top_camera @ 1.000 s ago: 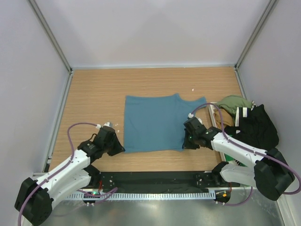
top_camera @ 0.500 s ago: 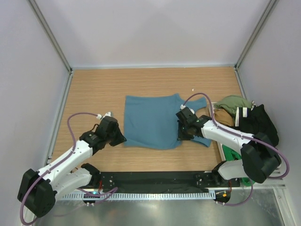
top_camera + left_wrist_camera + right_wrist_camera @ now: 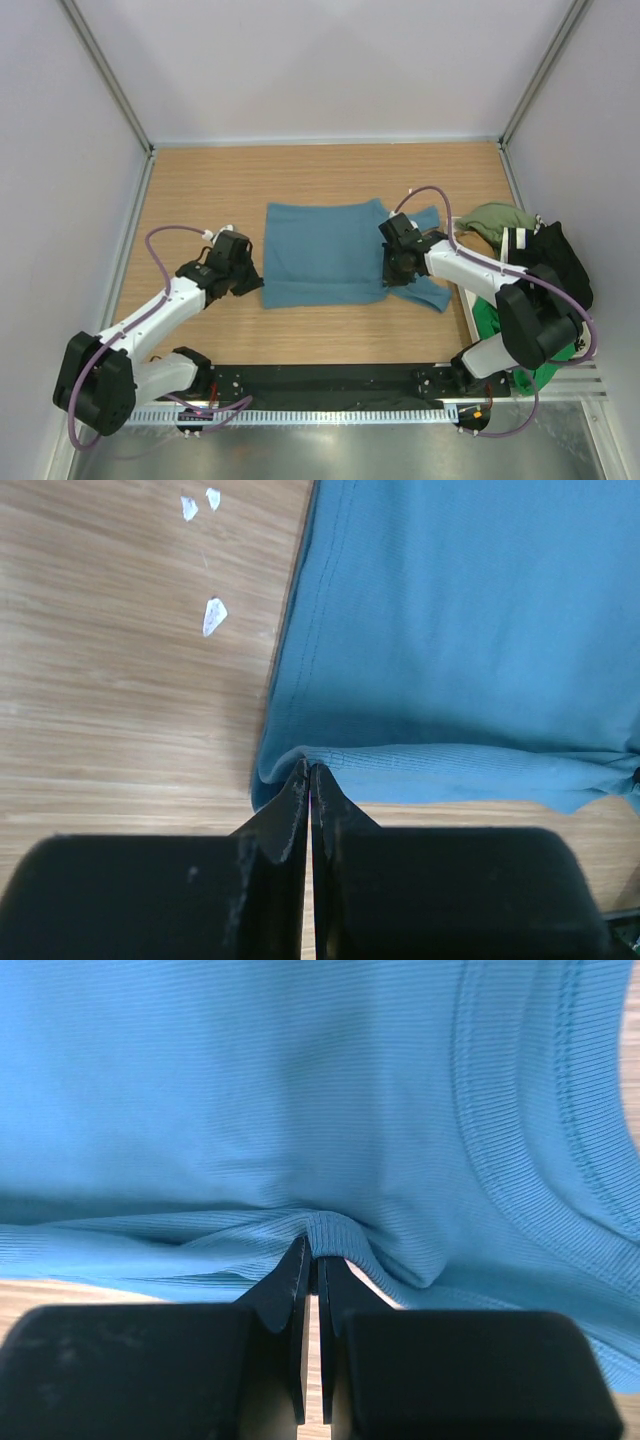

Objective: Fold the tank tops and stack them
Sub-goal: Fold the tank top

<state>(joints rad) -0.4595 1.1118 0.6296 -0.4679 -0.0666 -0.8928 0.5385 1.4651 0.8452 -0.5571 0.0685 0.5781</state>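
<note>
A teal blue tank top (image 3: 325,250) lies in the middle of the wooden table, its near part doubled up over itself. My left gripper (image 3: 256,286) is shut on the near left corner of its hem (image 3: 330,755). My right gripper (image 3: 392,277) is shut on a pinch of the teal blue tank top (image 3: 250,1080) at its near right side, next to the scooped neck band (image 3: 520,1160). Both sets of jaws stand pressed together on the cloth. Two straps stick out to the right. More tank tops lie in a heap at the right edge: olive (image 3: 495,218), black (image 3: 552,268) and green (image 3: 490,322).
Small white scraps (image 3: 213,615) lie on the wood left of the top, and another scrap (image 3: 410,188) lies behind it. Grey walls with metal posts close in the table. A black rail (image 3: 320,380) runs along the near edge between the arm bases.
Both grippers have moved away from the near edge toward the back, carrying the near hem with them. The teal top now covers a shorter stretch front to back.
</note>
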